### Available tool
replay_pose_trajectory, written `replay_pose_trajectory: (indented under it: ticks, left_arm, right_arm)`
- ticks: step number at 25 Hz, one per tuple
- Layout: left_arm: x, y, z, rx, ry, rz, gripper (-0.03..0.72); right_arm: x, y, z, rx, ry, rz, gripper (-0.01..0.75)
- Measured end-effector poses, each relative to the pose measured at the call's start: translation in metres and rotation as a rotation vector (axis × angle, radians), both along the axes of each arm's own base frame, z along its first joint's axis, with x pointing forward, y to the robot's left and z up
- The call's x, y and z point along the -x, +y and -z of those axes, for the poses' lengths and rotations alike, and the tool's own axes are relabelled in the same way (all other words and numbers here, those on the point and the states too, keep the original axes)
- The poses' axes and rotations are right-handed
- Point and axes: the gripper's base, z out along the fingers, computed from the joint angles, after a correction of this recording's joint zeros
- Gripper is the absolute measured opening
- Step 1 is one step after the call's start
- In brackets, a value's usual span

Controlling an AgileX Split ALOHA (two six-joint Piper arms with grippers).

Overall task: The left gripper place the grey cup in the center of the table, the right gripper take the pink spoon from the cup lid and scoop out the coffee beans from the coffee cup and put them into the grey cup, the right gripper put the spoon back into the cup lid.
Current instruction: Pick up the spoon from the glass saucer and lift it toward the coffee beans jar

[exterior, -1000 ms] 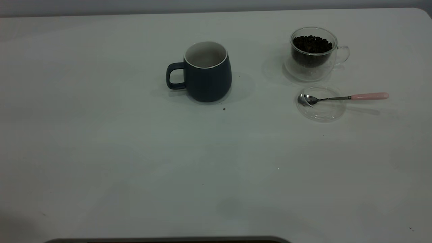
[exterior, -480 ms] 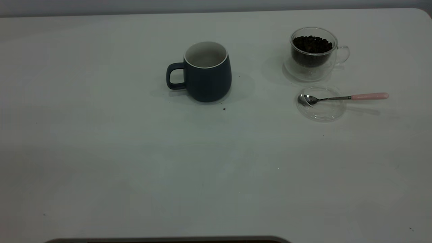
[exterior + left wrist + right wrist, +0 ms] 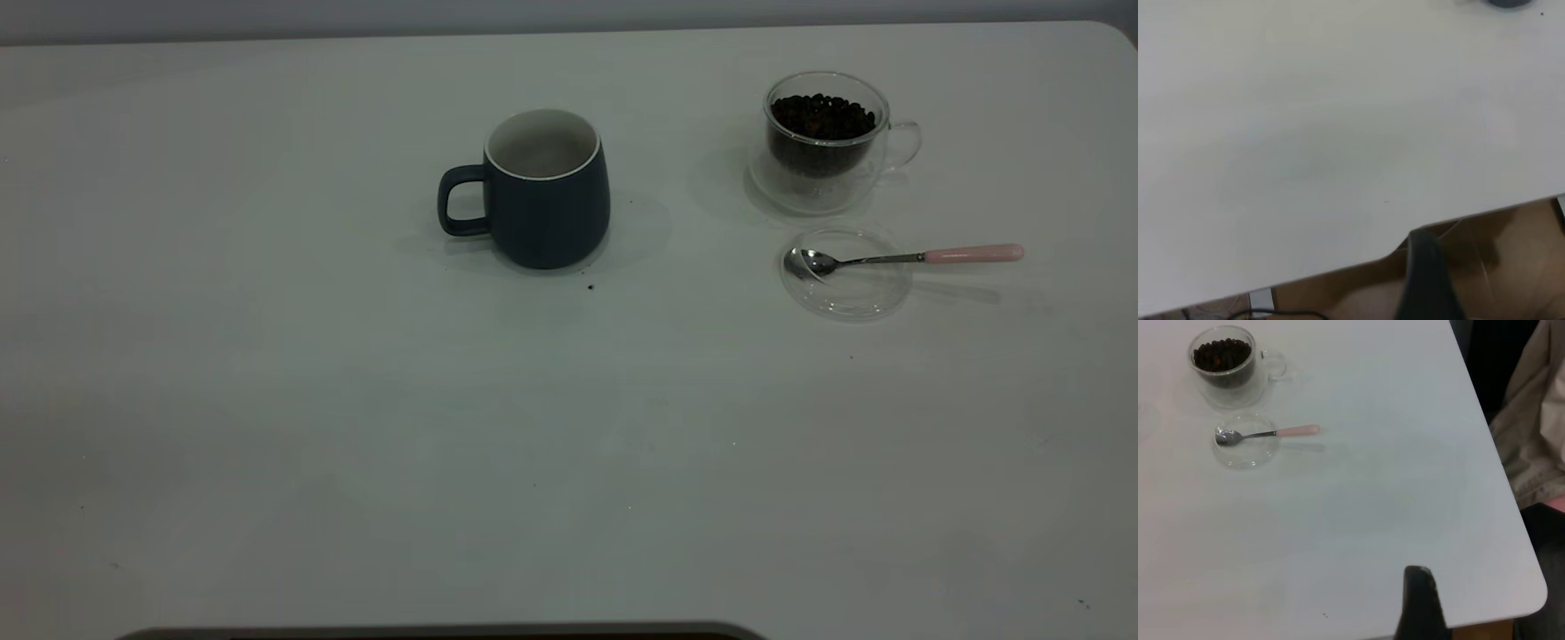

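Ext cam high over table (image 3: 267, 400); wrist cams off its edges.

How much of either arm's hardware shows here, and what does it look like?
Very little. The exterior view shows no arm. Each wrist view shows only one dark, blunt-tipped piece of its own gripper: left gripper, right gripper. No cables or markings are visible on either.

Matt grey cup (image 3: 542, 191), clear glass coffee cup (image 3: 822, 142) and cup lid (image 3: 846, 276), glossy metal spoon (image 3: 898, 258)

dark grey cup (image 3: 544, 194) (white inside), pink-handled spoon (image 3: 898, 258), white table (image 3: 356, 400)
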Motion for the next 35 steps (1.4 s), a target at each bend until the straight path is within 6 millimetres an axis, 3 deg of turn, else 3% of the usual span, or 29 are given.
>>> replay_pose_trajectory:
  ticks: [5, 10, 24, 28, 35]
  left_arm:
    - [0.002, 0.000, 0.000, 0.003, -0.005, -0.222, 0.567]
    - [0.018, 0.000, 0.001, 0.017, -0.104, -0.381, 0.567]
    - [0.021, -0.001, 0.002, 0.021, -0.109, -0.387, 0.567]
    - [0.021, -0.001, 0.002, 0.021, -0.109, -0.387, 0.567]
    - [0.021, -0.001, 0.002, 0.021, -0.109, -0.387, 0.567]
  right_arm:
    - [0.000, 0.000, 0.000, 0.000, 0.000, 0.000, 0.577]
    - [0.000, 0.000, 0.000, 0.000, 0.000, 0.000, 0.577]
    - [-0.004, 0.002, -0.005, -0.009, -0.054, -0.013, 0.575]
    - [-0.030, 0.009, -0.013, 0.028, -0.061, -0.116, 0.571]
    - [-0.115, 0.023, -0.004, -0.057, 0.129, -0.174, 0.595]
